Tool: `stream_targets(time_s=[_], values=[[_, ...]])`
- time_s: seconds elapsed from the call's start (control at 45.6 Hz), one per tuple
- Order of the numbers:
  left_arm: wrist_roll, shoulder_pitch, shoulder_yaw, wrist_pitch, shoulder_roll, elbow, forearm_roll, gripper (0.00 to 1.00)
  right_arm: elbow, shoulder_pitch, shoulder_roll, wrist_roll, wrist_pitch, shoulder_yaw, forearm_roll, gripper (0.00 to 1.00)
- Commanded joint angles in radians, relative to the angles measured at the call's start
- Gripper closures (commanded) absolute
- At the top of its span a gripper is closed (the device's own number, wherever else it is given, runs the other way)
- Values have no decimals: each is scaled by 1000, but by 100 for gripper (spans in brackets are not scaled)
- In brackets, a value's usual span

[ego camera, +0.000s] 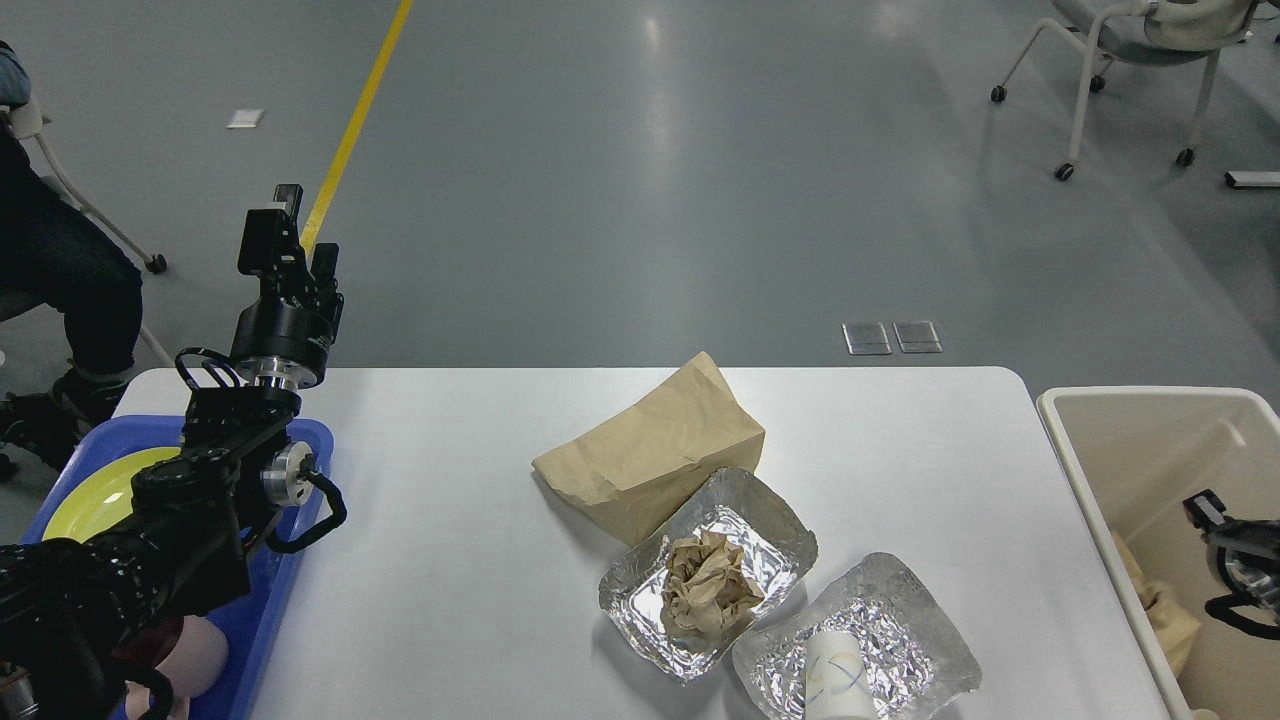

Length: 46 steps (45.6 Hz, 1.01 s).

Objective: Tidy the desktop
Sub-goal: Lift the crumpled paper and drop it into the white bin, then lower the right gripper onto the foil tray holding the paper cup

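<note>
The white desktop holds a brown paper bag, a foil tray with a crumpled brown paper ball in it, and a second foil tray with a white paper cup. My left gripper is raised above the table's far left corner, empty, with its fingers apart. My right gripper is low inside the beige bin at the right edge. Only its tip shows, with nothing visibly in it. Brown paper lies in the bin below it.
A blue tray with a yellow plate and a pink object sits at the table's left end under my left arm. A seated person's legs are at the far left. A wheeled chair stands far right.
</note>
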Motion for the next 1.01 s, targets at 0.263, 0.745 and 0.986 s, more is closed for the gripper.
stream_targets(time_s=[0.263, 0.745, 0.986], values=[[0, 0, 0, 0, 0, 1, 0, 3, 123, 230, 24, 4, 40, -241, -5, 0], [0, 0, 0, 0, 0, 1, 0, 3, 457, 901, 283, 11, 575, -430, -28, 0], [0, 0, 0, 0, 0, 1, 0, 3, 606, 1103, 361, 11, 770, -388, -31, 0]])
